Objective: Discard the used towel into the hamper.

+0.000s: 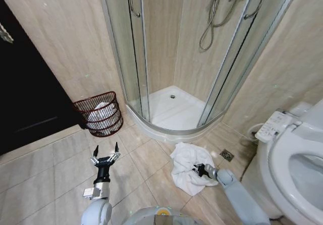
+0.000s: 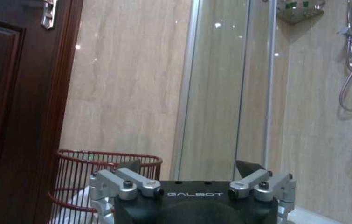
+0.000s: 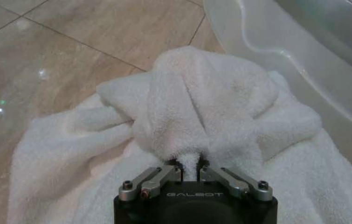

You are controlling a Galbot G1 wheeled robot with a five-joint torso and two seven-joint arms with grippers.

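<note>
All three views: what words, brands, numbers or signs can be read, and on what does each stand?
"GALBOT", on the black body of the left gripper, which hangs open toward the hamper.
"GALBOT", on the black body of the right gripper, jaws shut on the towel.
The toilet control panel carries markings too small to read.
No other text is legible.
</note>
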